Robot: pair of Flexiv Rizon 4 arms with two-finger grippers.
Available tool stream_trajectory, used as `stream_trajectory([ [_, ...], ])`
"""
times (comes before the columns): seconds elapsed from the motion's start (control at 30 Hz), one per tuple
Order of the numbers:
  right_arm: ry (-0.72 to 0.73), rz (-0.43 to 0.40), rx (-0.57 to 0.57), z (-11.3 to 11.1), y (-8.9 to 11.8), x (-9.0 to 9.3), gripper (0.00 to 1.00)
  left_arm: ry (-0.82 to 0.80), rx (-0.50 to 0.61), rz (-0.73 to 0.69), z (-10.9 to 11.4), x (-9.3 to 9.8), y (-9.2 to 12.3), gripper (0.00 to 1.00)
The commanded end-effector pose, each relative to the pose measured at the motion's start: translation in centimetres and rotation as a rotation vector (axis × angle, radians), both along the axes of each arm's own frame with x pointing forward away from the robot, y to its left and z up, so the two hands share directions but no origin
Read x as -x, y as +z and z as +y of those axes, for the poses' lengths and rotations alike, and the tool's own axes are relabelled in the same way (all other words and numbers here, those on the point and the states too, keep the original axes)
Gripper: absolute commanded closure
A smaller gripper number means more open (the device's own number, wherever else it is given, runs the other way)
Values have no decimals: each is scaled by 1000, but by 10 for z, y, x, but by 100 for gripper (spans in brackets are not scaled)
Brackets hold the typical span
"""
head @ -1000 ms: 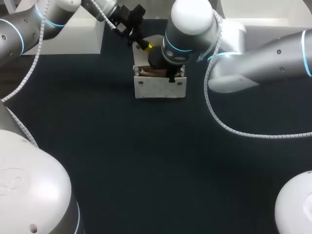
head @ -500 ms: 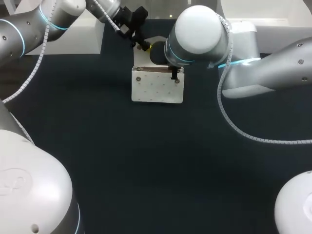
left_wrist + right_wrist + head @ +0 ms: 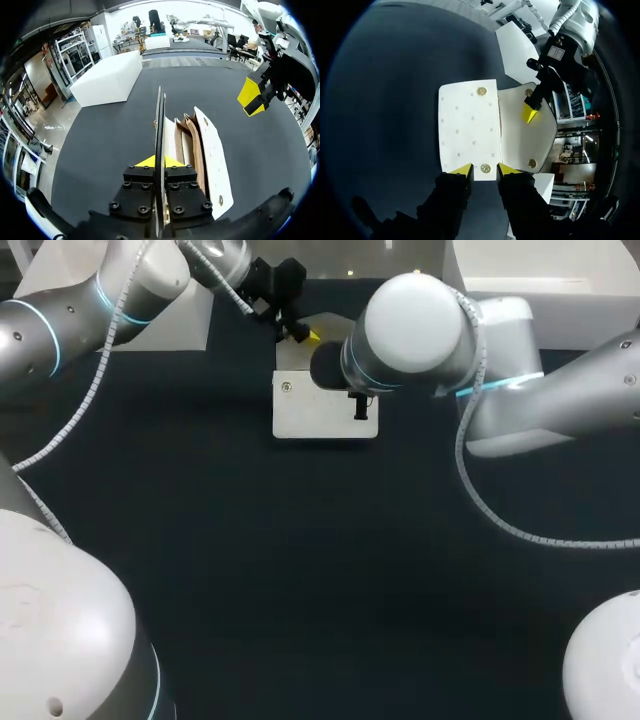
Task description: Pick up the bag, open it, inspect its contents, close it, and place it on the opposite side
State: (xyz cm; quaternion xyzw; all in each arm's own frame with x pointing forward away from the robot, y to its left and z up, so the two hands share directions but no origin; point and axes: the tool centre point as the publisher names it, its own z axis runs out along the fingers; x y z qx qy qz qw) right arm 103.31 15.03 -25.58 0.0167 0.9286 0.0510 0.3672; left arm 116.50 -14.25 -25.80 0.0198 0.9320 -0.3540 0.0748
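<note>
Bag point(image 3: 320, 412) is sitting on counter point(image 3: 300, 570), toward the far side: white, dotted front panel point(image 3: 470, 125) w/ gold studs point(image 3: 481, 91), brown inner layers point(image 3: 192, 145) showing. R claw point(image 3: 484, 172) is sitting at the panel's studded edge; grip can't be told. Beyond, L claw point(image 3: 159, 162) is pinching the opened flap point(image 3: 159, 115). Judged: opened, inspecting; closing & transfer are remaining.
</note>
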Motion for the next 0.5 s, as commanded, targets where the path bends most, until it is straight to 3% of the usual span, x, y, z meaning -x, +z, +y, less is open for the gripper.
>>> stream_trajectory([
  [0.03,8,11,-1,1,-7,1,70,11,9,-25,-2,4,-10,100],
  [0.37,16,55,-3,0,-31,6,75,1,-28,-73,-1,11,-49,100],
  [0.47,8,72,-10,-3,-40,9,82,-3,-49,-86,1,11,-60,100],
  [0.5,8,75,-13,-4,-42,11,92,-8,-54,-93,1,10,-63,100],
])
